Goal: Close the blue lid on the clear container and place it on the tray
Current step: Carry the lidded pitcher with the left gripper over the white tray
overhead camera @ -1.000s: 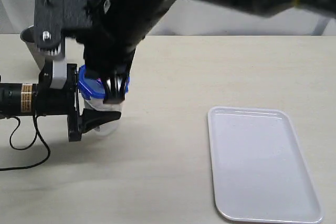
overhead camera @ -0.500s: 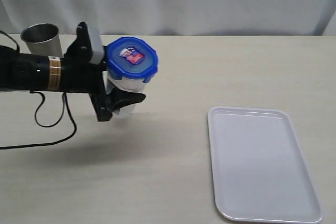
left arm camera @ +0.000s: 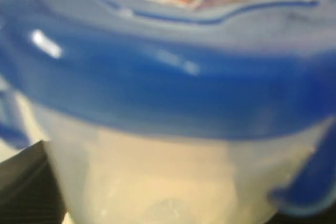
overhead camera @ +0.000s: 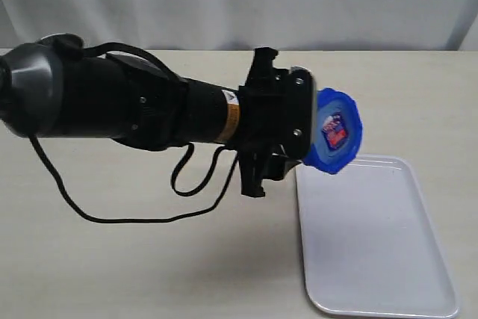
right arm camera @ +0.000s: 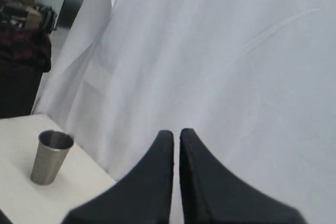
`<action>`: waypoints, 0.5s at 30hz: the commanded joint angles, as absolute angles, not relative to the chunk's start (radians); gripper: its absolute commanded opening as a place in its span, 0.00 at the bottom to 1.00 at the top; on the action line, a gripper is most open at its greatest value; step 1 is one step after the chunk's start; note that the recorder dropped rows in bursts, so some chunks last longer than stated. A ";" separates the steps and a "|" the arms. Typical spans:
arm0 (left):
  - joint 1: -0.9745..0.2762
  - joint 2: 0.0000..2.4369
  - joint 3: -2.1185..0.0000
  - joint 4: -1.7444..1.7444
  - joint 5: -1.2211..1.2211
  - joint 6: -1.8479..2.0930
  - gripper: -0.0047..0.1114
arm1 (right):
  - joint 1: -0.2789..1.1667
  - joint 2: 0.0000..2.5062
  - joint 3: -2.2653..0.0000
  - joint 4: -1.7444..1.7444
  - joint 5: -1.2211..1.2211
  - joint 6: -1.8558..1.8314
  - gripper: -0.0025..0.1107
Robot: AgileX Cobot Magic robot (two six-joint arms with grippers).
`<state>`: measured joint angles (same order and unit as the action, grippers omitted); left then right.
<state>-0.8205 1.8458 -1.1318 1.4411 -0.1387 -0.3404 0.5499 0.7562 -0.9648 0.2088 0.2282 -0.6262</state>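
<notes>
Reaching in from the left edge of the exterior view, one dark robot arm [overhead camera: 112, 102] stretches across the pale counter [overhead camera: 149, 274]. One black cable [overhead camera: 134, 220] hangs in a loop below it.

At the arm's end, just right of the middle, the left claw [overhead camera: 287, 136] is clamped on one clear container [left arm camera: 168, 182]. The container is held raised and tipped over, so its top faces the camera, and the claw hides most of its body in this view.

One blue lid [overhead camera: 337, 131] sits on the container's mouth. It carries one small red and blue sticker [overhead camera: 335, 128].

The left wrist view is very close and blurred. There the lid runs across the top of the translucent container wall. Two blue side flaps show, one at each edge of the picture. Whether they are snapped down cannot be told.

Further right, one white tray [overhead camera: 373, 259] lies flat on the counter. In the picture the lid overlaps the tray's far left corner.

The right claw [right arm camera: 176, 132] appears only in the right wrist view. Its two dark fingers are closed together, with only a thin slit between them. It points toward a white curtain [right arm camera: 210, 51]. In that view, one grey metal cup [right arm camera: 50, 157] stands upright on the counter by the curtain.
</notes>
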 commanded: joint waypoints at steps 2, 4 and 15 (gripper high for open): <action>-0.940 1.853 -1.171 1.465 0.049 -0.080 0.04 | 0.544 0.614 -0.849 0.213 0.144 -0.614 0.06; -0.976 1.875 -1.171 1.520 0.126 0.042 0.04 | 0.544 0.579 -0.824 0.213 0.133 -0.610 0.06; -1.083 2.052 -1.214 1.744 0.449 0.123 0.04 | 0.544 0.544 -0.773 0.224 0.111 -0.584 0.06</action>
